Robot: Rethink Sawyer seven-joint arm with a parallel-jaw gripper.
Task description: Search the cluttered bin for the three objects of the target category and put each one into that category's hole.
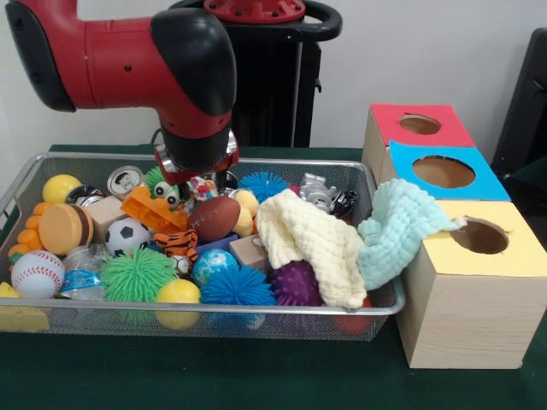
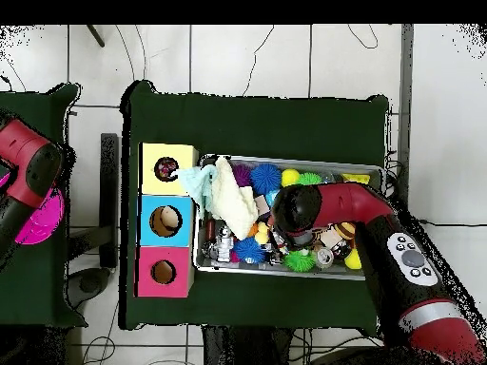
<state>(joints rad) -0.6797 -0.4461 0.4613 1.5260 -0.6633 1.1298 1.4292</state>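
A wire mesh bin point(image 1: 214, 309) holds a heap of toys. My gripper point(image 1: 195, 178) reaches down into its back middle, just above an orange toy point(image 1: 152, 210), a brown football point(image 1: 214, 219) and a striped tiger figure point(image 1: 177, 243). The toys around it hide its tips. From overhead, the black wrist point(image 2: 297, 209) covers the gripper over the bin point(image 2: 276, 272). Three boxes with round holes stand beside the bin: red point(image 1: 419, 125), blue point(image 1: 443, 171) and yellow point(image 1: 480, 236). A cream cloth point(image 1: 309, 243) and a pale teal cloth point(image 1: 395, 226) hang over the bin's end by the boxes.
Other toys in the bin: baseball point(image 1: 37, 273), soccer ball point(image 1: 126, 234), green spiky ball point(image 1: 137, 275), blue spiky ball point(image 1: 237, 286), purple spiky ball point(image 1: 296, 284), yellow ball point(image 1: 61, 188), tin can point(image 1: 125, 179), metal toy point(image 1: 320, 193). The teal cloth touches the yellow box.
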